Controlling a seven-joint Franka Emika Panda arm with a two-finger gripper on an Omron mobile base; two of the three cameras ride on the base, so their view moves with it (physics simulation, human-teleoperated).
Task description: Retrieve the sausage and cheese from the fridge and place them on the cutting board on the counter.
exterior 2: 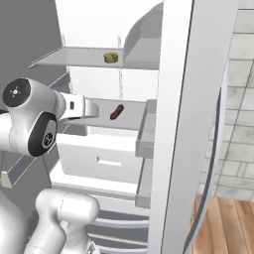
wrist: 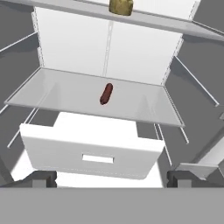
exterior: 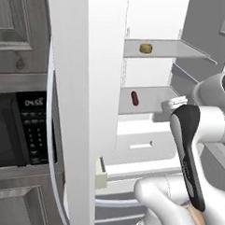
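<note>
Inside the fridge [wrist: 144,57], doors swung wide, 2 glass shelves carry the task items. The sausage [wrist: 106,93] lies flat on the lower shelf [wrist: 65,96], near its middle, well clear of both side walls. The cheese [wrist: 121,6] sits on the upper shelf [wrist: 175,24], roughly above the sausage and nearer the front edge. Each rests alone on its shelf, so either can be approached from the front without nudging anything else.

Sausage long axis: in the hand view it runs front-to-back along the shelf, slightly skewed, 1 rounded end toward the rear wall, the other toward the open front. In the left base view it reads as near upright on the picture, consistent with that depth direction.

The pincer [wrist: 111,177] hangs in front of the lower shelf, above the white drawer [wrist: 94,148], fingers spread fully apart, holding nothing. Judgement: with fingers set left and right, closing across the sausage's short axis suits this orientation; approach stage, neither item retrieved yet
</note>
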